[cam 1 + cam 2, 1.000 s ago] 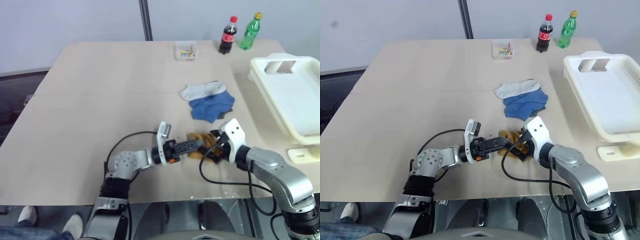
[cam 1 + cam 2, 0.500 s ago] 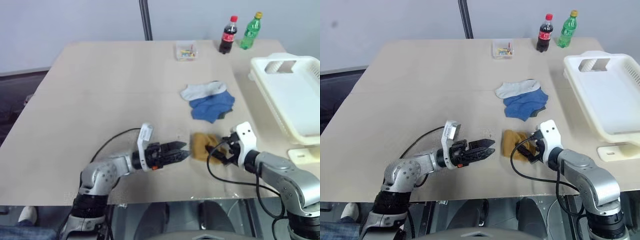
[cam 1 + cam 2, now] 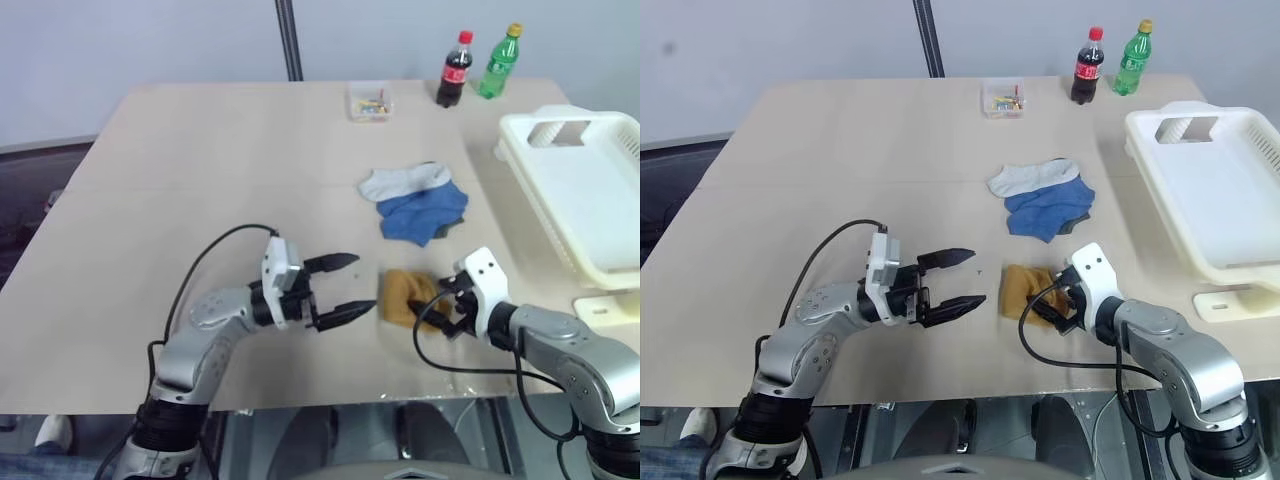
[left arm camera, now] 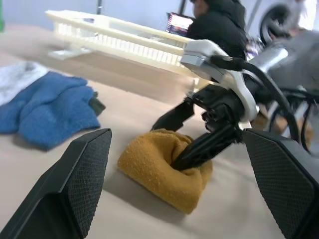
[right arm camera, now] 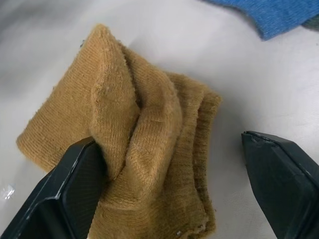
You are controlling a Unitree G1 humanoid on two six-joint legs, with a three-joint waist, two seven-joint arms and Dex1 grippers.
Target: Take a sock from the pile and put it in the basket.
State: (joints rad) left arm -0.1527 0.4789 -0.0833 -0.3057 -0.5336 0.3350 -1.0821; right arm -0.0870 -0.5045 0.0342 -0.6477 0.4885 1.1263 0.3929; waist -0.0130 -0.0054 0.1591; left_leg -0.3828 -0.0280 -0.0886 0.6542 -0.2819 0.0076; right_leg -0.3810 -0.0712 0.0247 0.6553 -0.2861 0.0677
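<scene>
White slotted basket (image 3: 600, 200) holds nothing; both hands, left (image 3: 343, 287) and right (image 3: 447, 306), gape beside the mustard sock (image 3: 408, 295).

i count four socks: one mustard sock (image 3: 407, 296), one blue sock (image 3: 425, 214), one pale grey sock (image 3: 405, 181), one dark green sock. two bottles (image 3: 455, 69), one white basket (image 3: 585, 190), one small clear box (image 3: 371, 101).

sock (image 3: 408, 296) mustard | socks (image 3: 420, 200) blue, grey-white, dark green | basket (image 3: 585, 190) white
</scene>
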